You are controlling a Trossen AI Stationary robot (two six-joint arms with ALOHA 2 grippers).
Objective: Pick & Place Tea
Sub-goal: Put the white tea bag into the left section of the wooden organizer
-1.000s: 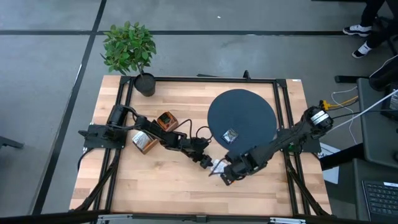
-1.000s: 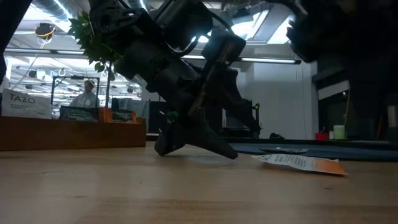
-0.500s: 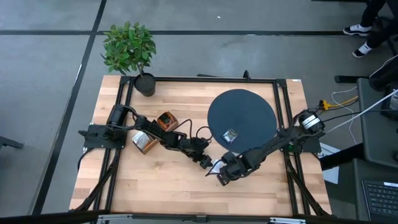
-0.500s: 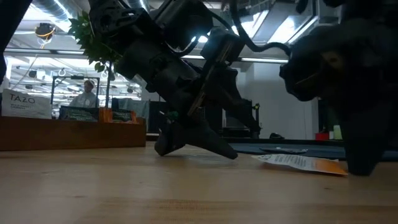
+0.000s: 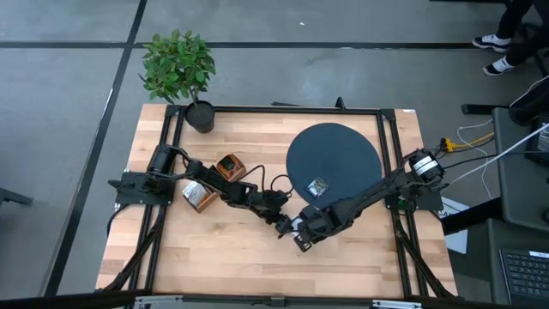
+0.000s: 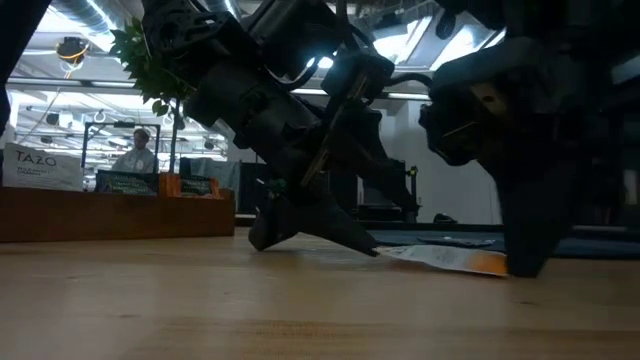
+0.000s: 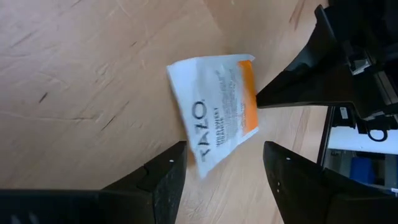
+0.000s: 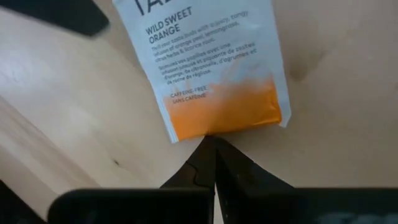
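Sachet (image 7: 217, 118) of white tea with an orange band lies flat on the table (image 5: 214, 257), lower centre of the high view, between the left gripper (image 7: 221, 171), fingers apart, and the right gripper (image 8: 214, 165), fingers together at its orange edge. Another sachet (image 5: 317, 186) already rests on the dark disc (image 5: 333, 163). Since the earlier frame the right arm has slid leftward, reaching the sachet.
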